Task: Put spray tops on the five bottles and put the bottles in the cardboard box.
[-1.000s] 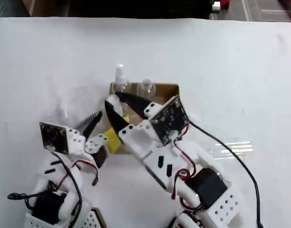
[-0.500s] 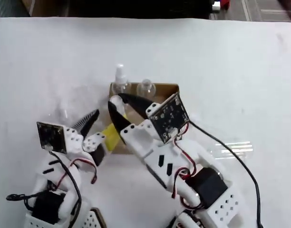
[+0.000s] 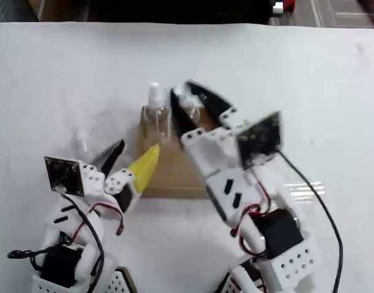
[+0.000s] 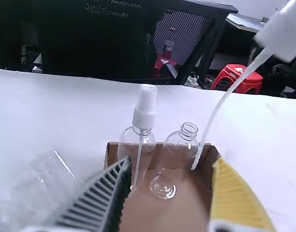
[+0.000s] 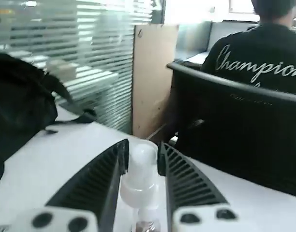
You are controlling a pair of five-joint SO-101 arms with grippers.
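Spray top [image 5: 138,170]: pinched at the head between the two black fingers of right claw [image 5: 143,147], held high over the far end of the cardboard box [image 3: 175,180].
Dip tube [image 4: 225,99]: long axis slanted, running down from the head to a tip just beside the open bottle [image 4: 183,145]; seemingly outside the neck and below its rim.
Open bottle: upright at the box's far end, just beside a capped bottle [image 4: 139,140], also upright.
Left claw [image 3: 135,151]: spread, empty, at the box's near left edge, dark and yellow fingers pointing toward the two upright bottles.
Nearer arm to the neck: right.
Likely need: raise until the tube tip clears the rim, bring the tube plumb over the neck, lower.
Room: open above; tight sideways, with the capped bottle on one side and the box wall on the other.
Loose clear bottles lying on the desk [image 3: 297,73]: more than one left of the box [image 4: 49,169], one right [image 3: 303,190].
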